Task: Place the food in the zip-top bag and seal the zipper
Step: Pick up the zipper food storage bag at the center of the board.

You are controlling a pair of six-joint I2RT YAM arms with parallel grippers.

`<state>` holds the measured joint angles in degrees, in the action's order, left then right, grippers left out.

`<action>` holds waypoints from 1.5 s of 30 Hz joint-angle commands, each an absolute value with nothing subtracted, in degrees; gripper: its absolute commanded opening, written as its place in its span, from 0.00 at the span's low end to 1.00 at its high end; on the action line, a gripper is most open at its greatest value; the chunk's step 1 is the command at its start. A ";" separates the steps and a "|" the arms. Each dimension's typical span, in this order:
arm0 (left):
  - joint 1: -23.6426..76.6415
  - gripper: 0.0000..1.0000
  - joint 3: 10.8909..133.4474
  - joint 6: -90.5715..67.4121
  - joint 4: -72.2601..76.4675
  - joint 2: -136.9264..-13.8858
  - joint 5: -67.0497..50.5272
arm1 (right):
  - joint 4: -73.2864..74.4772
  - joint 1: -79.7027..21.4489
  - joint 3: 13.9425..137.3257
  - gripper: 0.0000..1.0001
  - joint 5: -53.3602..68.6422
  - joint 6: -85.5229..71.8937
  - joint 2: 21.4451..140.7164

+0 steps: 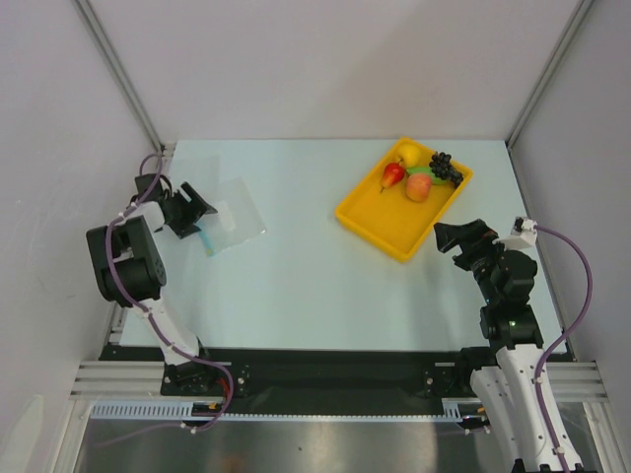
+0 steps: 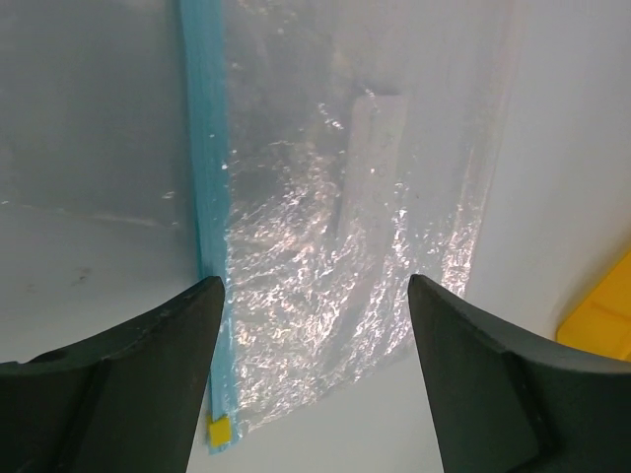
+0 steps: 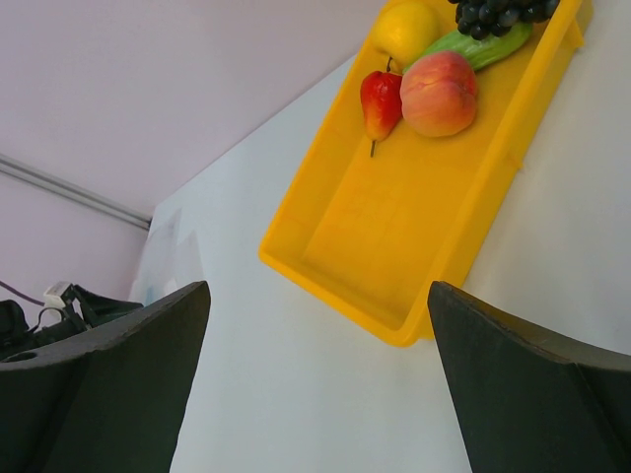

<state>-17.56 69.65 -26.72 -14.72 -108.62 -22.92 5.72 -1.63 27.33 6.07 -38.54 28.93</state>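
Note:
The clear zip-top bag lies flat at the table's left, its teal zipper along the near-left edge. In the left wrist view the bag fills the middle, with the zipper running down to a small yellow slider. My left gripper hangs open just over the bag's zipper end, holding nothing. The food sits at the far end of the yellow tray: a red pear, a peach, a yellow fruit, a green piece and black grapes. My right gripper is open and empty near the tray's front corner.
The near half of the tray holds nothing. Grey walls with metal frame rails close in the table at the left, right and back. The left arm shows at the lower left of the right wrist view. A corner of the tray shows beside the bag.

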 commanded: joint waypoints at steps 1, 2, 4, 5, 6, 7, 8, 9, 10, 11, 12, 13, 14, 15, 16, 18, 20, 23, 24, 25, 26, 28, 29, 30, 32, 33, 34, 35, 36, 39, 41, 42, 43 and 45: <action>-20.47 0.81 68.03 -28.91 -11.69 -105.12 -23.03 | 4.22 -1.49 28.13 1.00 6.07 -38.32 28.92; -20.74 0.80 67.85 -29.26 -11.69 -105.20 -22.59 | 4.22 -1.41 28.12 1.00 6.24 -38.32 28.92; -21.18 0.78 67.76 -29.88 -11.51 -105.38 -22.50 | 4.13 -1.41 28.12 1.00 6.33 -38.50 28.83; -21.18 0.77 67.68 -30.40 -11.34 -105.55 -22.33 | 4.04 -1.49 28.04 1.00 6.50 -38.50 28.92; -21.27 0.77 67.85 -30.58 -11.42 -105.64 -21.98 | 3.87 -1.41 27.95 1.00 6.59 -38.50 28.92; -21.27 0.78 67.85 -30.67 -11.69 -105.64 -21.36 | 3.87 -1.49 27.95 1.00 6.42 -38.50 28.92; -21.44 0.79 67.94 -30.85 -11.69 -105.64 -20.40 | 3.87 -1.49 27.95 1.00 6.42 -38.41 28.92; -21.53 0.80 67.50 -30.85 -11.34 -105.38 -20.30 | 3.87 -1.49 27.86 1.00 6.42 -38.50 28.92; -21.53 0.80 67.59 -30.85 -11.25 -105.47 -20.13 | 3.78 -1.41 27.86 1.00 6.50 -38.50 29.00; -21.53 0.80 67.67 -30.24 -11.60 -105.73 -20.13 | 3.78 -1.41 27.86 1.00 6.50 -38.41 28.92; -21.45 0.80 68.55 -29.97 -11.95 -106.25 -20.56 | 3.87 -1.49 27.95 1.00 6.42 -38.41 28.92; -21.45 0.80 69.08 -29.80 -12.48 -107.22 -21.00 | 3.95 -1.41 27.95 1.00 6.24 -38.41 28.92; -21.27 0.79 69.34 -29.79 -12.92 -108.71 -21.79 | 3.87 -1.41 27.95 1.00 6.33 -38.50 29.00; -21.18 0.78 69.00 -29.97 -12.48 -109.42 -22.14 | 3.95 -1.49 27.95 1.00 6.24 -38.41 28.92; -21.09 0.77 68.56 -30.93 -12.05 -109.86 -22.15 | 4.04 -1.49 27.95 1.00 6.24 -38.41 28.92; -20.92 0.74 66.64 -31.99 -9.50 -110.56 -22.67 | 3.87 -1.41 27.86 1.00 6.15 -38.41 28.92; -20.83 0.64 65.22 -33.30 -7.05 -110.92 -23.20 | 3.87 -1.41 27.86 1.00 6.15 -38.41 28.83; -20.13 0.49 65.39 -32.96 -6.68 -111.35 -23.73 | 3.78 -1.41 27.86 1.00 6.33 -38.41 28.92; -19.95 0.38 65.39 -32.87 -6.59 -111.44 -24.25 | 3.78 -1.49 27.86 1.00 6.24 -38.50 28.83; -19.60 0.29 65.22 -32.70 -6.42 -111.53 -24.69 | 3.87 -1.41 27.86 1.00 6.33 -38.50 28.83; -18.99 0.17 64.95 -32.87 -5.11 -111.45 -24.96 | 3.69 -1.41 27.77 1.00 6.33 -38.50 28.83; -18.02 0.00 63.90 -32.87 -3.96 -110.40 -25.31 | 3.61 -1.41 27.77 1.00 6.24 -38.58 28.83; -16.71 0.00 63.64 -32.87 -3.26 -109.69 -24.88 | 3.52 -1.41 27.69 1.00 6.33 -38.58 28.92; -16.00 0.00 63.02 -32.61 -3.25 -108.73 -24.09 | 3.43 -1.49 27.69 1.00 6.50 -38.50 28.92; -12.68 0.00 62.32 -31.91 -3.60 -104.43 -20.84 | 3.25 -1.41 27.69 1.00 6.59 -38.41 28.92; -11.18 0.00 60.84 -31.73 -3.43 -102.67 -19.35 | 3.08 -1.49 27.60 1.00 7.03 -38.23 29.00; -9.51 0.00 59.69 -31.73 -2.99 -100.31 -18.12 | 2.82 -1.49 27.68 1.00 7.55 -38.06 29.09; -6.10 0.00 58.29 -32.16 -0.90 -96.28 -16.28 | 1.25 -1.58 27.60 1.00 8.52 -37.88 29.18; -4.41 0.00 54.88 -32.69 -0.18 -93.89 -16.00 | 0.62 -1.76 26.90 0.99 10.87 -37.18 29.79; 0.52 0.00 48.55 -34.98 6.58 -85.80 -15.65 | -4.82 -3.60 26.02 0.95 13.44 -35.96 32.94; 4.20 0.00 46.59 -33.85 6.95 -81.50 -14.51 | -6.67 -6.92 26.54 0.94 14.06 -34.64 35.58; 5.35 0.00 45.10 -32.97 6.94 -77.73 -13.54 | -7.20 -8.60 26.98 0.92 14.32 -33.76 36.81; 6.49 0.00 44.57 -31.39 5.73 -75.87 -13.27 | -7.56 -10.53 28.20 0.88 14.33 -32.01 39.61; 10.27 0.00 42.99 -30.24 4.92 -70.79 -11.61 | -8.35 -17.46 29.70 0.86 12.76 -29.46 41.91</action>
<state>7.25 45.28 -32.75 2.52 -77.25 -15.38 -3.53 -11.11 26.65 11.62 -34.63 38.85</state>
